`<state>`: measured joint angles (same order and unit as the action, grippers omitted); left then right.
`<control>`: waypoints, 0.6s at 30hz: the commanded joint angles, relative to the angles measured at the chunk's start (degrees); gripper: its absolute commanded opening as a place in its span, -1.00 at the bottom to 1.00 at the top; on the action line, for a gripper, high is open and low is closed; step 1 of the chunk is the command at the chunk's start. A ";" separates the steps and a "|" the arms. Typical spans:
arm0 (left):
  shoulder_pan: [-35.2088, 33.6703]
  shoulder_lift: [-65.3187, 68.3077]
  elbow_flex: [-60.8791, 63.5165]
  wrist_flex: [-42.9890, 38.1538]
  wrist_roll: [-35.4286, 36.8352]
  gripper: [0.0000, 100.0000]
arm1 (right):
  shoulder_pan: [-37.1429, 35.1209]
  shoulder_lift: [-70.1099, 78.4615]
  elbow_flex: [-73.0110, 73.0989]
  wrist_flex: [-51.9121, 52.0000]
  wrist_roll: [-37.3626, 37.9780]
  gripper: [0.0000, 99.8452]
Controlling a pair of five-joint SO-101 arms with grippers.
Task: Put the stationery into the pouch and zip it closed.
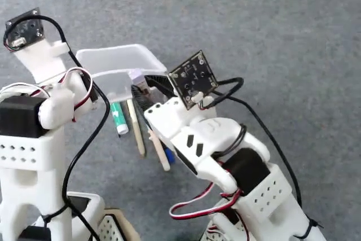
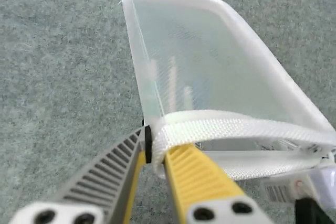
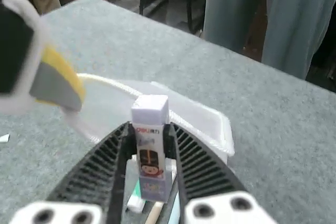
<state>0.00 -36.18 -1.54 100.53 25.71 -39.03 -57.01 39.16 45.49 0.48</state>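
Observation:
A white translucent pouch (image 1: 121, 63) lies on the grey table with its mouth toward the arms. My left gripper (image 2: 155, 153) is shut on the woven rim of the pouch (image 2: 210, 93) and holds that edge up. My right gripper (image 3: 149, 140) is shut on a small white eraser (image 3: 151, 150) with a printed sleeve, held just in front of the pouch (image 3: 173, 111) mouth. The eraser (image 1: 137, 78) sits at the pouch opening in the high view. A green-and-white glue stick (image 1: 118, 118), two wooden sticks (image 1: 137, 128) and a blue item (image 1: 170, 156) lie on the table below the pouch.
The grey felt table (image 1: 271, 38) spreads wide to the right and behind the pouch. The two arm bases (image 1: 34, 173) stand close together at the near edge. Chair legs and a person's trousers (image 3: 294, 14) show beyond the table's far edge.

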 commanded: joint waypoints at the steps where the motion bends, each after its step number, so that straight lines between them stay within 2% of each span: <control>1: 0.13 -1.58 -0.22 0.44 -0.35 -0.94 | 0.88 -1.19 0.66 -8.09 0.44 -0.98; 4: -0.31 -1.58 -0.40 0.44 -0.35 -0.94 | 1.23 -1.19 1.80 -15.91 0.53 -0.98; 18: -0.22 -1.14 -0.31 0.44 -0.35 -0.94 | 1.14 -1.10 18.33 -34.73 0.62 -0.98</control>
<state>-0.09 -36.26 -1.10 100.53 25.80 -38.42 -57.01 57.27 14.73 0.48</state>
